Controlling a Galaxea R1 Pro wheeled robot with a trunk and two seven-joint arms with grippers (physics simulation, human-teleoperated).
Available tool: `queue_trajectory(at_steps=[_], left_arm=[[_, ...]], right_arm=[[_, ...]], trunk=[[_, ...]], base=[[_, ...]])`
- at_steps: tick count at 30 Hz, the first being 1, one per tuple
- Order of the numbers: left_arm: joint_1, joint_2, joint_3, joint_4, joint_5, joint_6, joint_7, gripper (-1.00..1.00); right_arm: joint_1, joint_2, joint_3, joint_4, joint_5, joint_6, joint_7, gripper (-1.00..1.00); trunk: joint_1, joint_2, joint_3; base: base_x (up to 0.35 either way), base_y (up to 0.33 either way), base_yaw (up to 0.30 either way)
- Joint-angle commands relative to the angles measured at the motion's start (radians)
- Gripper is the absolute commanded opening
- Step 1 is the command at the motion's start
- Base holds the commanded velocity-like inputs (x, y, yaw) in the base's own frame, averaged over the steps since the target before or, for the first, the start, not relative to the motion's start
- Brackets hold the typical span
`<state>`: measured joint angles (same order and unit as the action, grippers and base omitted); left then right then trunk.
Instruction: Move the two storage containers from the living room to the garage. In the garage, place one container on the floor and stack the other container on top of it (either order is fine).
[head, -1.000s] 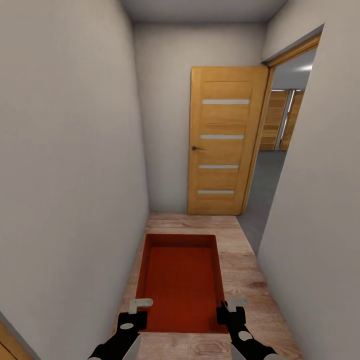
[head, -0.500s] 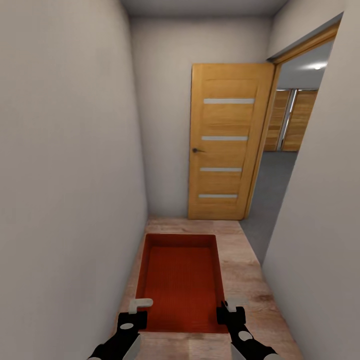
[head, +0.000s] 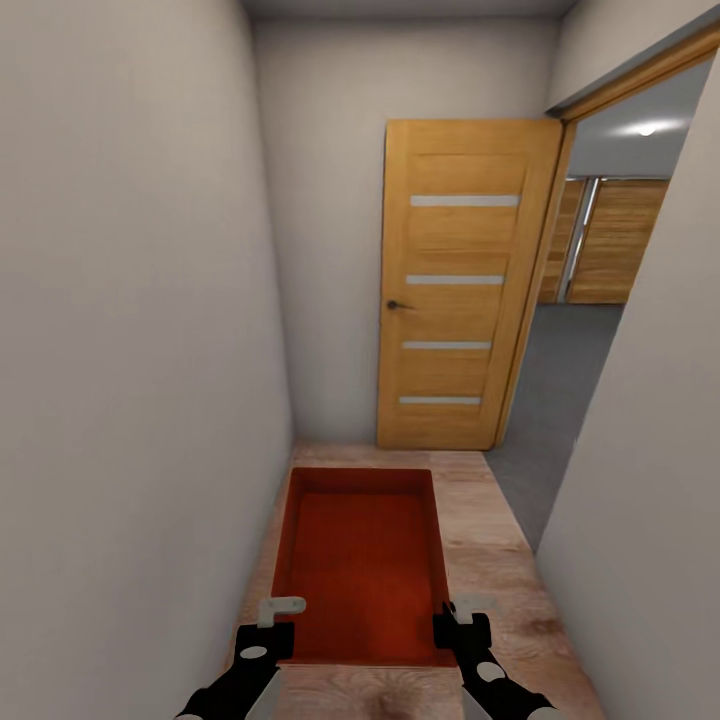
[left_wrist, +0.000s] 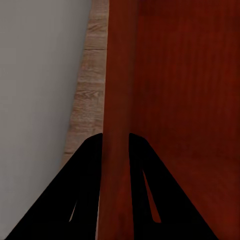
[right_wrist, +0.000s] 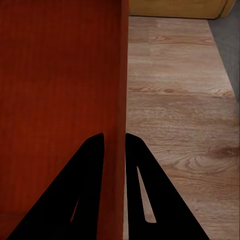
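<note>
So, one storage container (head: 362, 560) is being carried down a narrow hallway, held level above the wood plank floor (head: 490, 560). The left hand (head: 281, 606) is clamped on the left side wall, the right hand (head: 470, 606) on the right one, and both wrist views show a thin wall pinched between dark fingers. The grey concrete floor (head: 560, 400) of the garage can be seen through the doorway on the right, past the open wooden door (head: 460, 285).

Biggest worry, probably: the turn. The hallway is tight, so the far corners of the bin could get clipped on the door frame or the left wall (head: 130, 350). Those walls are thin too, so a bump might well let it slip out of one hand and tip.
</note>
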<state>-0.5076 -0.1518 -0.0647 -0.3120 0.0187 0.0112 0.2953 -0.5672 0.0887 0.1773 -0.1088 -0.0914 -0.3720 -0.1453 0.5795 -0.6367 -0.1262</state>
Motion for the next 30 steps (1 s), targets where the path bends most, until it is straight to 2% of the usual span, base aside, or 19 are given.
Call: queue_trajectory(at_steps=[1, 30], left_arm=[[0.000, 0.006, -0.026, 0.011, 0.016, 0.003, 0.012, -1.00], [0.000, 0.006, -0.026, 0.011, 0.016, 0.003, 0.012, -1.00]], right_arm=[[-0.002, -0.003, 0.007, -0.002, 0.000, -0.095, -0.003, -1.00], [-0.002, -0.003, 0.007, -0.002, -0.001, -0.094, -0.003, -1.00]], trunk=[[0.001, -0.001, -0.002], [0.001, -0.001, -0.002]], base=[[0.322, 0.000, 0.000], [0.322, 0.000, 0.000]])
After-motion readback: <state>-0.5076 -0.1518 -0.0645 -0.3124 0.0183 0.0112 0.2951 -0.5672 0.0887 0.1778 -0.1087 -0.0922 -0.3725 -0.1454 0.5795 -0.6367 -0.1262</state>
